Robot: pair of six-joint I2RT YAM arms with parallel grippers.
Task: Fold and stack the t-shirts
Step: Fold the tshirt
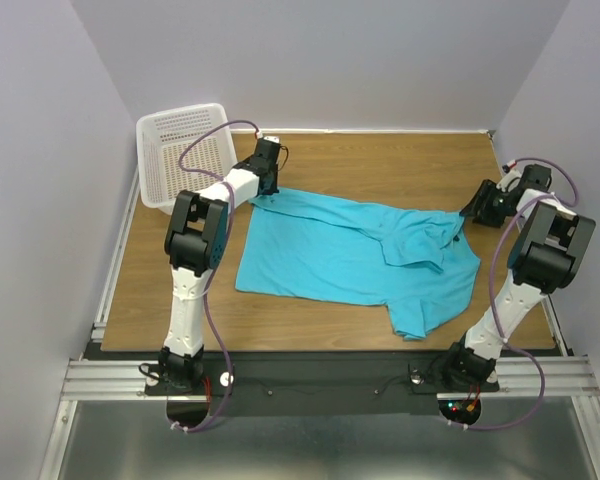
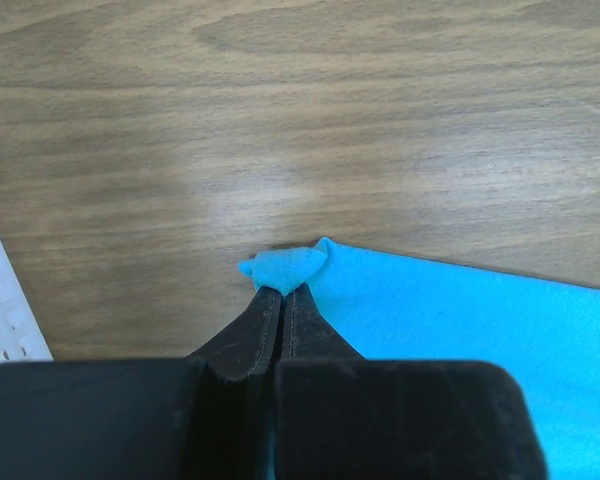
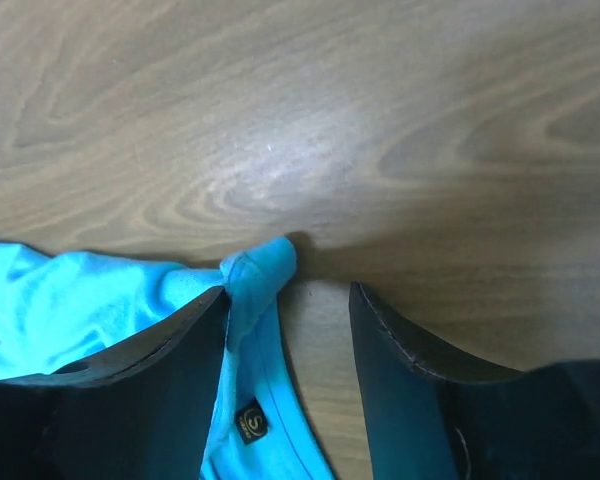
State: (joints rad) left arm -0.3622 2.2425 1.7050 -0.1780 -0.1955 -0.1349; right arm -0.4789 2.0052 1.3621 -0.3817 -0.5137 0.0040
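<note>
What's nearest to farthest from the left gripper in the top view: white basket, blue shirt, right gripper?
1. Blue shirt: its far-left corner is pinched in the jaws.
2. White basket: just to the left.
3. Right gripper: far over on the right side.

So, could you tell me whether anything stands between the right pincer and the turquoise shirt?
Nothing visible does: the right pincer is open, and the neck edge of the turquoise shirt lies between its fingers on the wooden table.
</note>
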